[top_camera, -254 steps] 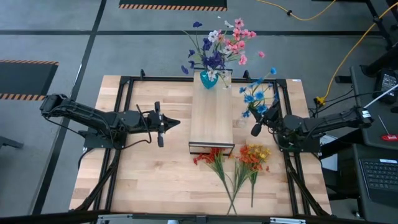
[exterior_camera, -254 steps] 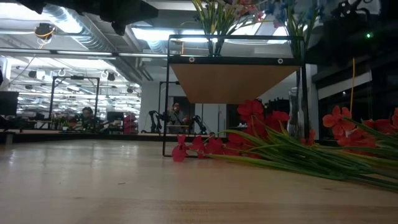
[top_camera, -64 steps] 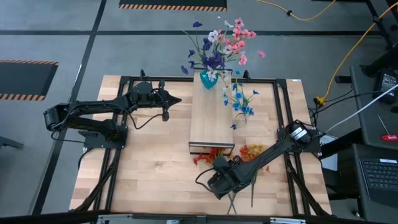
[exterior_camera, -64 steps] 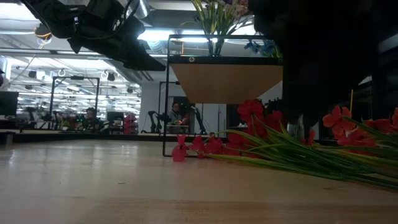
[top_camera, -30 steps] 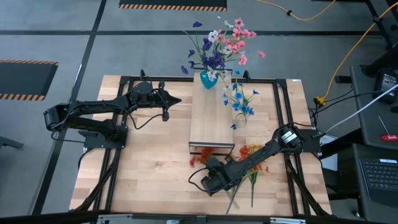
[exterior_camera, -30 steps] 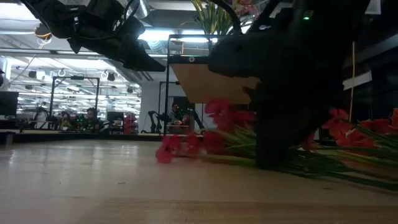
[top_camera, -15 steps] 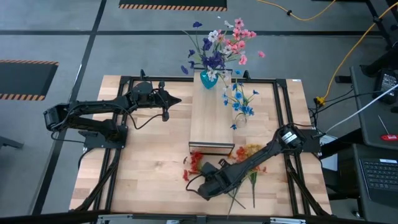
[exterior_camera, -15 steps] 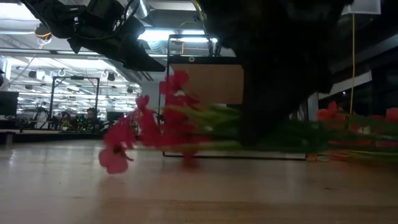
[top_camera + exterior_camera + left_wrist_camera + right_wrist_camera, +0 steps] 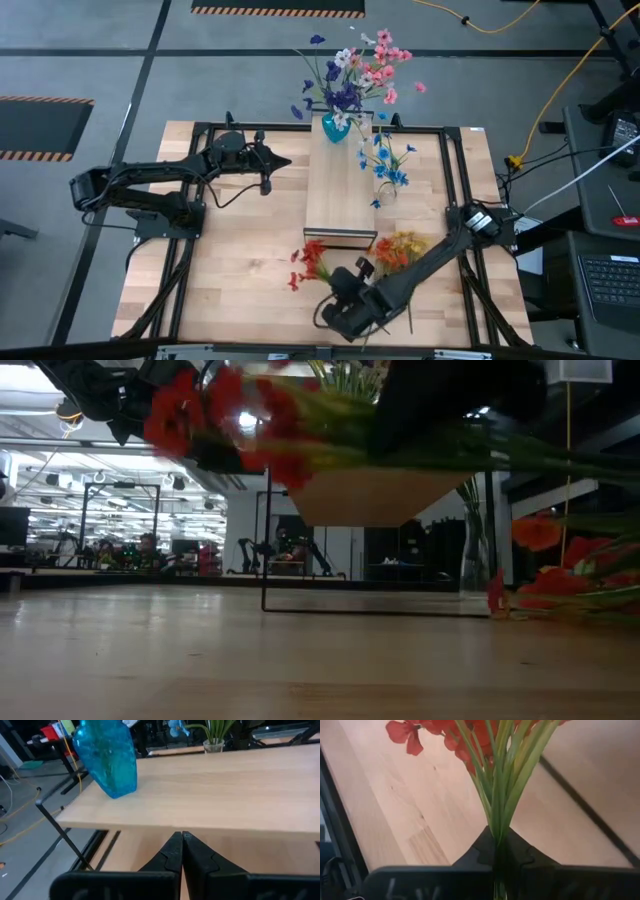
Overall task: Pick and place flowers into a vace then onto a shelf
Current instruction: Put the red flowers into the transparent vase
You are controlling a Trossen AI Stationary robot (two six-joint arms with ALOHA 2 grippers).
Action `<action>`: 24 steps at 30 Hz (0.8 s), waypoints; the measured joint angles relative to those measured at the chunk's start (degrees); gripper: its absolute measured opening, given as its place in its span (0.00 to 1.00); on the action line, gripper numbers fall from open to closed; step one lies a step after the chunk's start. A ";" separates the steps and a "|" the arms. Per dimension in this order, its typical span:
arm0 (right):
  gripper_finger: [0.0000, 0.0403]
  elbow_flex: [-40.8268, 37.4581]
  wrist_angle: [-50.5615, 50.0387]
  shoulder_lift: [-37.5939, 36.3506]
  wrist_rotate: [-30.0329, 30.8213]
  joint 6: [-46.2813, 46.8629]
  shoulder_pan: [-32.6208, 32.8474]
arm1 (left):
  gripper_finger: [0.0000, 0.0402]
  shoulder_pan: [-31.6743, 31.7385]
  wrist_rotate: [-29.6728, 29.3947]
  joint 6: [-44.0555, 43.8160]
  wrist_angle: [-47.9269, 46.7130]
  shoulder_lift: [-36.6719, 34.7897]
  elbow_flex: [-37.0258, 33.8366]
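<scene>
A sprig of red flowers (image 9: 308,262) with green stems hangs above the near part of the table, and my right gripper (image 9: 496,839) is shut on it. In the low view its blooms (image 9: 182,412) are up near the top. Orange flowers (image 9: 402,249) lie on the tabletop beside the shelf's near end. The light-wood shelf (image 9: 340,195) carries a blue vase (image 9: 335,128) full of mixed blooms at its far end. My left gripper (image 9: 181,838) is shut and hovers left of the shelf, level with its top. My right gripper pinches the bundle of several green stems (image 9: 496,822) between its two fingers, below the blooms. The fingers slant down and the stems run on forward past the fingertips. The sprig is lifted clear of the table, its red blooms (image 9: 407,735) spreading ahead of the gripper.
A clear vase with blue flowers (image 9: 385,170) stands on the table right of the shelf. A black frame (image 9: 200,180) runs around the tabletop. Bare wood (image 9: 240,270) lies at the near left.
My right gripper has risen from the table and drawn back a little toward the near edge, tipping as it went. The red sprig has come up with it: first dragged leftward along the wood, now clear of the table. The orange flowers stayed on the table.
</scene>
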 joint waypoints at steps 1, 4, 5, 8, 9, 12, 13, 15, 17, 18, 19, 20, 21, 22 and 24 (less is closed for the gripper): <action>0.02 0.00 0.06 0.00 1.48 0.02 0.51 | 0.00 0.00 0.02 0.02 -0.53 -0.16 0.00; 0.02 0.00 -0.04 -0.04 5.20 0.19 1.66 | 0.01 0.00 0.16 0.01 -1.60 -0.58 0.03; 0.02 0.00 0.21 -0.08 6.79 0.25 1.94 | 0.01 -0.01 0.22 0.00 -1.64 -0.65 0.04; 0.02 0.00 2.01 -0.16 9.50 -0.13 2.44 | 0.01 -0.02 0.44 -0.09 -2.26 -1.08 0.04; 0.02 0.00 2.08 -0.33 9.85 -0.32 2.63 | 0.01 0.00 0.46 -0.11 -2.47 -1.22 0.04; 0.02 -0.02 1.91 -1.30 11.17 -0.35 3.03 | 0.00 -0.02 0.51 -0.46 -2.67 -1.63 0.04; 0.02 -0.02 1.75 -1.71 11.87 -0.35 3.17 | 0.00 -0.01 0.52 -0.54 -2.69 -1.62 0.04; 0.02 -0.02 1.39 -2.47 15.06 -0.37 3.73 | 0.01 0.00 0.55 -0.61 -2.87 -1.61 0.04; 0.02 -0.02 0.21 -3.29 19.69 0.49 4.50 | 0.01 -0.02 0.55 -0.59 -3.04 -1.61 0.04; 0.02 0.00 -0.36 -3.57 21.04 1.17 4.78 | 0.01 0.00 0.57 -0.59 -3.23 -1.61 0.04; 0.02 -0.01 -0.91 -3.82 22.06 1.82 5.20 | 0.01 -0.02 0.57 -0.59 -3.41 -1.61 0.04; 0.02 -0.21 -1.17 -3.89 23.12 2.50 5.52 | 0.01 -0.01 0.57 -0.59 -3.45 -1.61 0.04; 0.02 -0.64 -1.16 -3.91 24.07 3.33 5.79 | 0.01 0.00 0.57 -0.55 -3.41 -1.61 0.04; 0.02 -0.81 -1.92 -3.91 24.89 3.72 6.10 | 0.01 -0.01 0.57 -0.55 -3.40 -1.61 0.04; 0.02 -0.83 -3.78 -3.89 26.03 5.63 6.52 | 0.00 -0.02 0.57 -0.51 -3.40 -1.61 0.04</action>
